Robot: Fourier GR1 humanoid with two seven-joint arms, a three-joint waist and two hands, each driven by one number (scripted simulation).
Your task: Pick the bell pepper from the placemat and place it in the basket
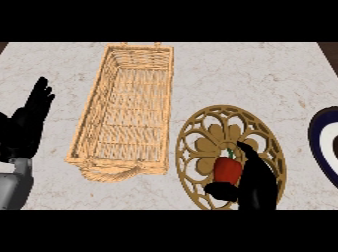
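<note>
1. The right hand (257, 189) comes up from the lower edge over the placemat (200, 133). It is unclenched, with its fingers curved around the right side of the bell pepper (227, 170) and its thumb spread below it.
2. The red bell pepper lies on the round openwork placemat, in the gap between thumb and fingers.
3. The long wicker basket (89, 123) stands just left of the placemat with nothing in it.
4. A dark-rimmed plate (319, 142) at the right edge holds something I cannot make out.
5. The left hand (18, 130) rests at the left edge, fingers up and relaxed.
</note>
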